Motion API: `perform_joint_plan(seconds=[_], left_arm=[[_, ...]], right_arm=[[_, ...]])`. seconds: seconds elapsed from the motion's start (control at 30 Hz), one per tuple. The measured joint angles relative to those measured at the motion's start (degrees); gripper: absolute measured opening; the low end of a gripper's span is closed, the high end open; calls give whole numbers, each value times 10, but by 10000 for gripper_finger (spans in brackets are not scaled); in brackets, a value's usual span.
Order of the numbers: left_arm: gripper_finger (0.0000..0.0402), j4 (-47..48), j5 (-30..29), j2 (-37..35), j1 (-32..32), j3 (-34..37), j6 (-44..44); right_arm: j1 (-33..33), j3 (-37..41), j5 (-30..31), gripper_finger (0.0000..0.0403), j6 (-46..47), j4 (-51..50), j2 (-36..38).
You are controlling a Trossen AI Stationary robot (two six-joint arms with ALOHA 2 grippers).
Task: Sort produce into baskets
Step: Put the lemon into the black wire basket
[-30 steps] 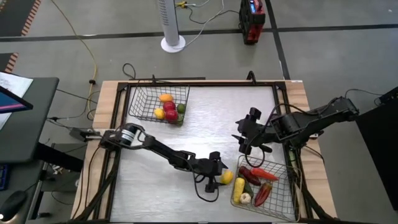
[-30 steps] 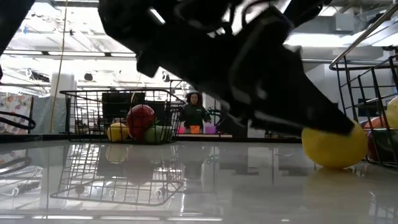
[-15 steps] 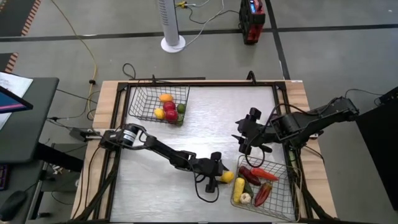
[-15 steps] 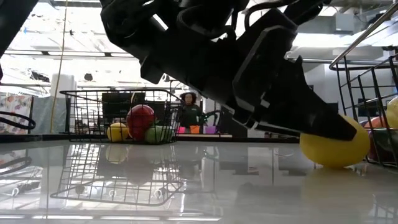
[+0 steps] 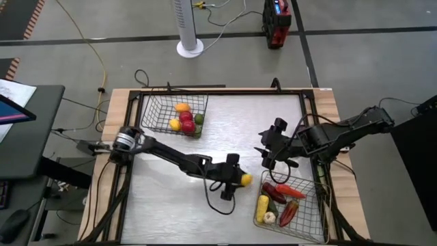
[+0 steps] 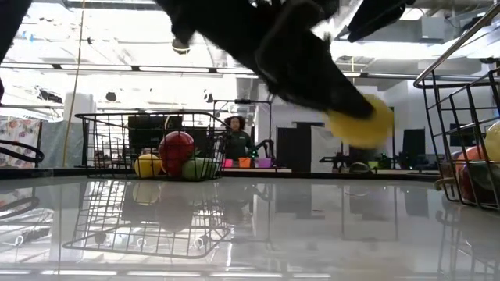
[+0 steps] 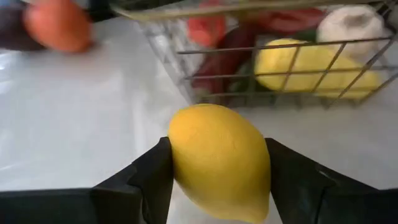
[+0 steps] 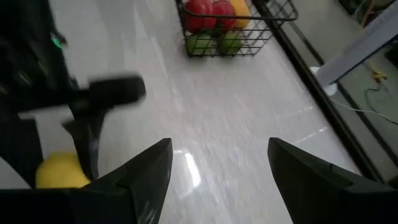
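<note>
My left gripper [image 5: 240,180] is shut on a yellow lemon [image 7: 217,158], which hangs above the table [image 6: 359,122], just left of the near-right basket [image 5: 311,217]. That basket holds long red, yellow and green pieces and a white garlic [image 7: 348,25]. The far-left basket [image 5: 151,115] holds round yellow, red and green fruit [image 5: 186,119]. My right gripper [image 5: 268,158] hovers open above the table's right middle, holding nothing. My left gripper pinches the lemon across its middle [image 7: 180,155], one finger [image 7: 152,177] on each side. The fingers come from the table's left, slanting down. The lemon is lifted clear of the table, its pointed end toward the wrist.
A blurred orange piece [image 7: 59,25] shows left of the near-right basket in the left wrist view. A cable loop [image 5: 224,201] trails under the left arm. Open tabletop [image 5: 225,130] lies between the two baskets. A person [image 6: 237,140] stands far behind the table.
My left gripper has taken hold of the lemon, which rested on the table beside the near-right basket. It has lifted the lemon clear and drawn it a little toward the far edge and the left. The right arm has kept still.
</note>
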State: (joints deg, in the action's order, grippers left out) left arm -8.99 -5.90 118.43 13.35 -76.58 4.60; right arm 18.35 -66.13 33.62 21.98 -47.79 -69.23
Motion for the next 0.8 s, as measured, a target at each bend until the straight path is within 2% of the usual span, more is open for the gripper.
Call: perform_joint_plan(seconds=[0.1,0.17,0.4,0.6,0.7,0.8], left_arm=[[203,67,-45,-46,-5,1,32],[203,80,-72,-83,-13,25,44],[203,44,-162,-274,-76,201,16],[203,9,-279,-440,-138,329,-2],[204,12,-304,-500,-175,375,-29],[213,16,-293,-546,-205,414,-37]], right_arm=[[0,0,21,290,0,-8,0],[3,1,27,290,0,-10,0],[5,15,43,290,4,-4,3],[5,15,45,290,-10,20,3],[1,15,45,290,-13,28,3],[-11,15,34,290,1,25,3]])
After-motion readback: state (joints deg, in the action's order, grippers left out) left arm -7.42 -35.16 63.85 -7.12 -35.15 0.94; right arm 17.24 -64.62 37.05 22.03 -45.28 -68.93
